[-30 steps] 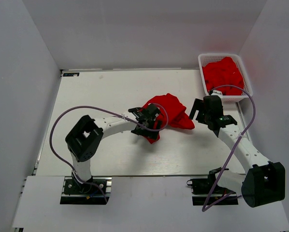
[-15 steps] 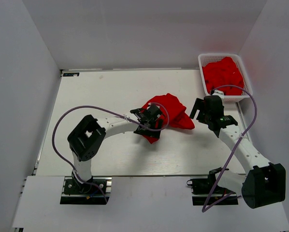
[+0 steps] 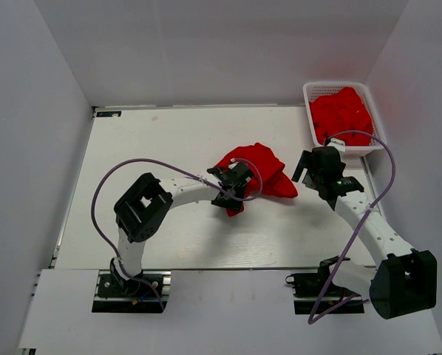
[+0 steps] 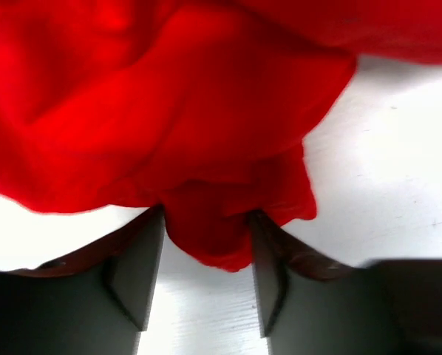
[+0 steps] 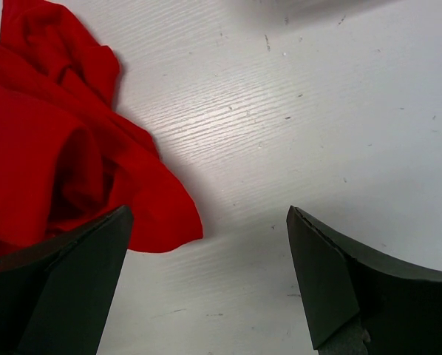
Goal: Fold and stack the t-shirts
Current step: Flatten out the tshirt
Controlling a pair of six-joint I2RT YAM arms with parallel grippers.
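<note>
Crumpled red t-shirt (image 3: pixel 264 164) lies mid-frame on the counter (image 3: pixel 147 148). The remaining t-shirts (image 3: pixel 341 111) fill the basket (image 3: pixel 310 92) at upper right. Left hand (image 4: pixel 205 255) is closing on a small fold at the garment's lower-left edge. Right hand (image 5: pixel 206 288) is spread and empty, just right of the cloth. Risk: the shallow bite may slip under pull, and a one-point drag would bunch the shirt instead of spreading it.

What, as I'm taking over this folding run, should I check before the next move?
1. Left gripper clamped on the t-shirt: not yet, cloth between its closing fingers.
2. Right gripper open and empty: ok.
3. t-shirt spread flat for folding: not ok, bunched.
4. Right gripper clear of the cloth: ok, raised and to the right of it.
5. Basket holds more shirts: ok.
</note>
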